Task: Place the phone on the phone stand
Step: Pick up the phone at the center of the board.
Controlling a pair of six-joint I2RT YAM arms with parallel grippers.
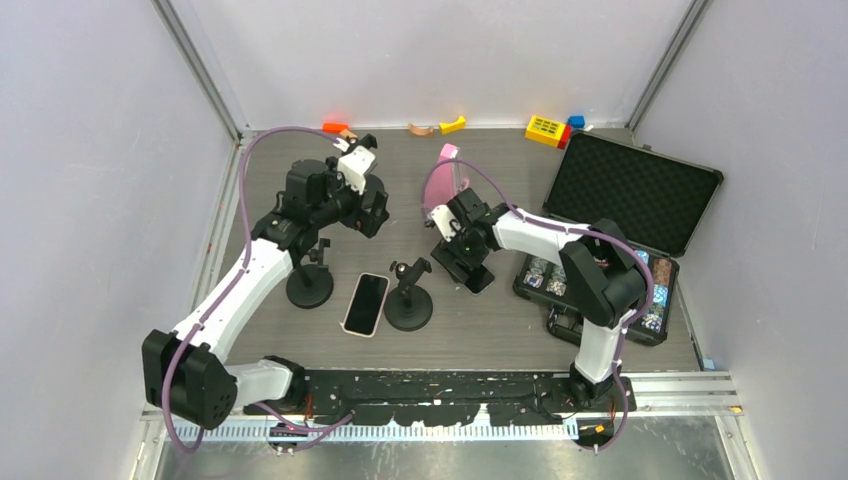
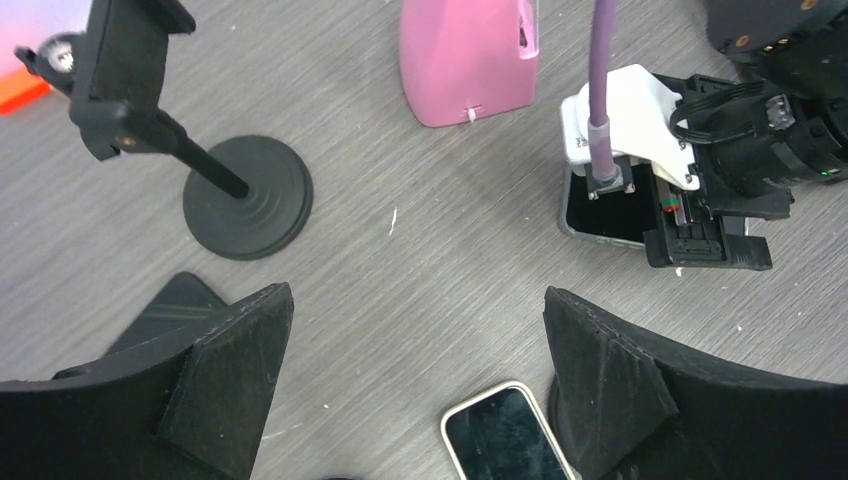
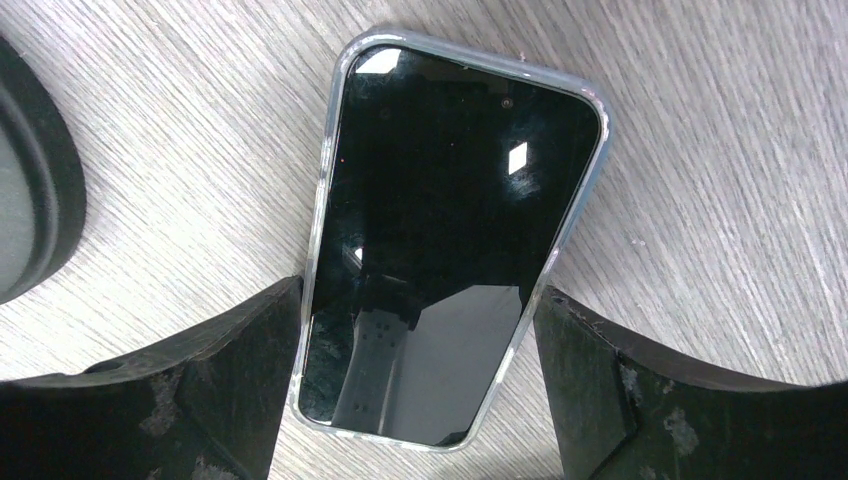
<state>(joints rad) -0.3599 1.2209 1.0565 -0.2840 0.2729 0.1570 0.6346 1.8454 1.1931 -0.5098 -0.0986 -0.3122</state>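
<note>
The right gripper (image 3: 418, 295) straddles the clear-cased phone (image 3: 450, 180), fingers closed on its long edges, gripping it. The left gripper (image 2: 417, 292) hangs open.

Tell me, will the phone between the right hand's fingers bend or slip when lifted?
Probably stiff: the phone looks like a rigid slab. Its glossy finish may slip, since the right hand meets only thin edges. Lying flat on the table, it shouldn't roll.
</note>
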